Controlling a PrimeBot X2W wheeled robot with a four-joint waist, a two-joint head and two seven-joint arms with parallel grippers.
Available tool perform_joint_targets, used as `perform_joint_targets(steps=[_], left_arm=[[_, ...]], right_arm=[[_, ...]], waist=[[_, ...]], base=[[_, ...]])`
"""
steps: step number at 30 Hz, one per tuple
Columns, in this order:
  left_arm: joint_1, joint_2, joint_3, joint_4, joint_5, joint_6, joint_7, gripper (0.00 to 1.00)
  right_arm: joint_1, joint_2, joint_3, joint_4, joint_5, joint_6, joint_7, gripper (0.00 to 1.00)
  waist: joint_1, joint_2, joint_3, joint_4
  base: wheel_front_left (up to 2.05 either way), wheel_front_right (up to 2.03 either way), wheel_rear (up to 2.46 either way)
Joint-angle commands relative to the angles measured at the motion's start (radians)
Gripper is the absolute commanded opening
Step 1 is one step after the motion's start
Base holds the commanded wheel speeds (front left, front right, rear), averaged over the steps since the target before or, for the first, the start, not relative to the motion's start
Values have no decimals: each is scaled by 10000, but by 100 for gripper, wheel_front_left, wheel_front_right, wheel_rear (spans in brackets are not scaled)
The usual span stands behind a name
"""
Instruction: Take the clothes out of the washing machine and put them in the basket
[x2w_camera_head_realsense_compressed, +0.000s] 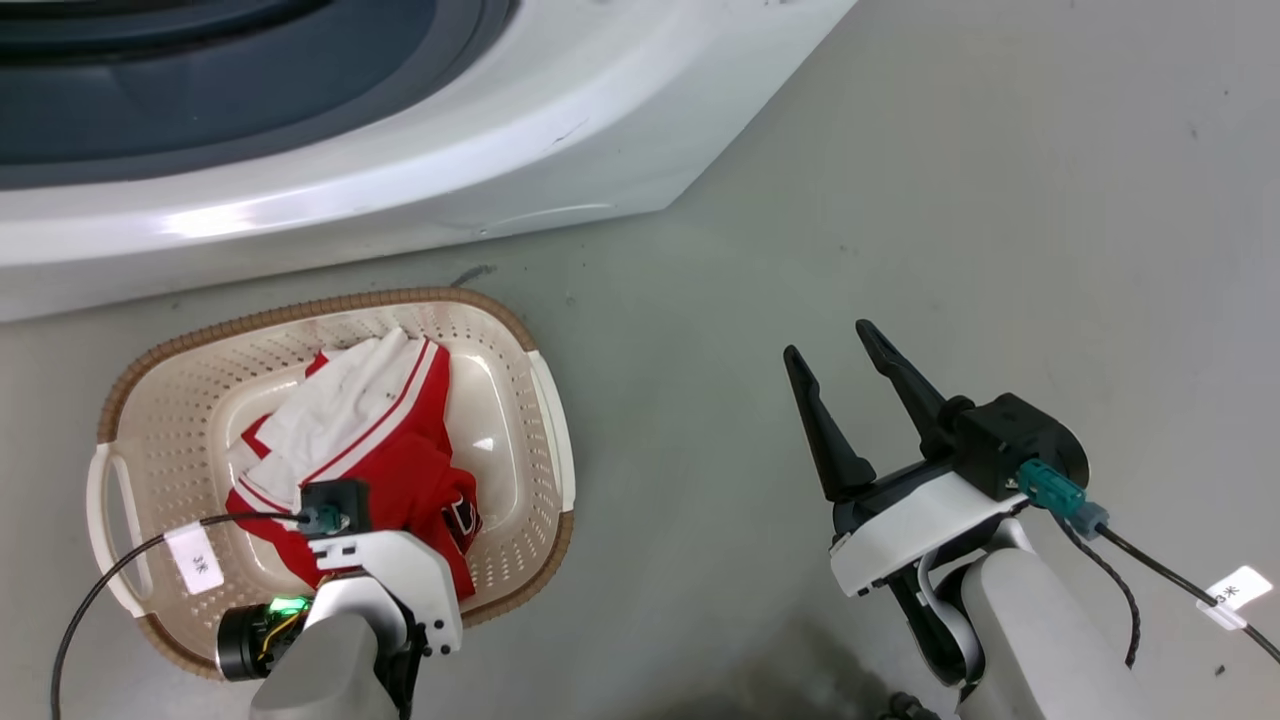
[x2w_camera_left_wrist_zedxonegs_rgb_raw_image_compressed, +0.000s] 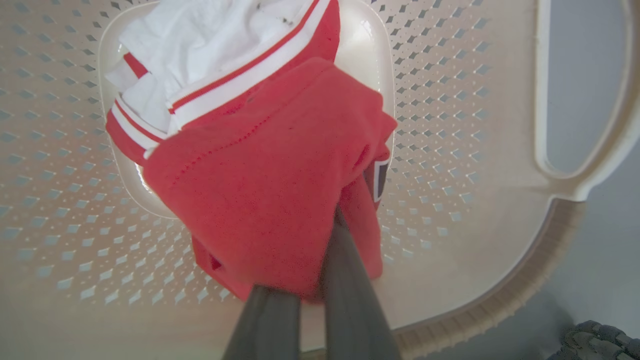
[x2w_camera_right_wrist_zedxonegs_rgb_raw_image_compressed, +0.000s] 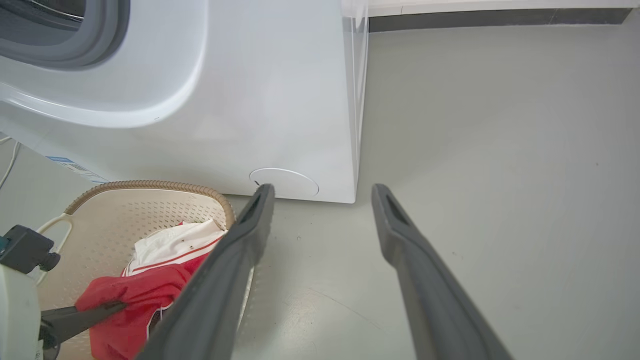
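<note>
The cream basket (x2w_camera_head_realsense_compressed: 330, 305) with a brown rim stands on the floor in front of the white washing machine (x2w_camera_head_realsense_compressed: 450, 170). Red clothes (x2w_camera_head_realsense_compressed: 390, 440) with white stripes and trim lie heaped inside it. My left gripper (x2w_camera_left_wrist_zedxonegs_rgb_raw_image_compressed: 310, 260) reaches down into the basket, its two fingers close together and pinching a fold of the red clothes (x2w_camera_left_wrist_zedxonegs_rgb_raw_image_compressed: 260, 175). In the right wrist view that gripper's dark fingers (x2w_camera_right_wrist_zedxonegs_rgb_raw_image_compressed: 95, 312) show at the garment's edge. My right gripper (x2w_camera_head_realsense_compressed: 829, 338) hangs open over bare floor to the right of the basket, holding nothing.
The machine's grey rubber porthole rim (x2w_camera_right_wrist_zedxonegs_rgb_raw_image_compressed: 65, 45) is at the upper left of the right wrist view. A round cap (x2w_camera_right_wrist_zedxonegs_rgb_raw_image_compressed: 284, 181) sits low on the machine's front. Grey floor (x2w_camera_head_realsense_compressed: 1000, 200) stretches to the right. Cables with white tags (x2w_camera_head_realsense_compressed: 1238, 590) trail from both wrists.
</note>
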Motion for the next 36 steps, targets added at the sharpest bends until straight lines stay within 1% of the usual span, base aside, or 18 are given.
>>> perform_joint_targets(steps=[1,2,4,5,8,9,10,13,14,21,28,29,30,36], left_arm=[[42,78,6,4,-22,14,-118,94],[125,89,-39,49,4,-51,-245,100],[314,62,-162,101,87,-127,-501,100],[496,19,-245,115,120,-247,-732,100],[775,-138,-312,-90,71,-373,-936,100],[775,-138,-312,-90,71,-373,-936,100],[1018,-203,-412,-402,113,-495,-982,100],[1631,-249,-399,-1588,101,-561,-985,100],[1631,-249,-399,-1588,101,-561,-985,100],[3016,-339,-121,-4319,156,-463,-982,100],[3995,-355,220,-7164,463,-194,-985,100],[4176,-360,281,-7830,555,-154,-985,100],[4176,-360,281,-7830,555,-154,-985,100],[4628,-300,234,-9580,1096,13,-986,100]], right_arm=[[-141,10,29,22,53,-7,-44,100],[-115,10,28,105,49,-5,-41,100],[-20,9,-22,213,18,-7,-43,100],[153,7,-70,337,-52,-7,-43,100],[448,4,-241,459,-141,-7,-44,100],[448,4,-241,459,-141,-7,-44,100],[652,6,-382,553,-277,-7,-45,100],[1060,6,-534,657,-533,-7,-46,100],[1060,6,-534,657,-533,-7,-46,100],[1926,4,-1196,550,-1000,-7,154,100],[2594,7,-1791,-110,-1557,-7,403,100],[2705,6,-1939,-378,-1666,-7,455,100],[2705,6,-1939,-378,-1666,-7,455,100],[3162,7,-2255,-1228,-1896,-7,682,100]], waist=[[-2,-1,-163,28],[-2,-1,-350,54],[-2,-1,-776,136],[-2,-1,-1336,224],[-2,-1,-2262,393],[-2,-1,-2262,393],[-2,-1,-2853,520],[-2,-1,-3686,654],[-2,-1,-3686,654],[-2,-1,-5055,976],[-2,-1,-5731,1234],[-2,-1,-5843,1316],[-2,-1,-5843,1316],[-2,-1,-6243,1540]], base=[[0,0,0],[0,0,0],[0,0,0],[0,0,0],[0,0,0],[0,0,0],[0,0,0],[0,0,0],[0,0,0],[0,0,0],[0,0,0],[0,0,0],[0,0,0],[0,0,0]])
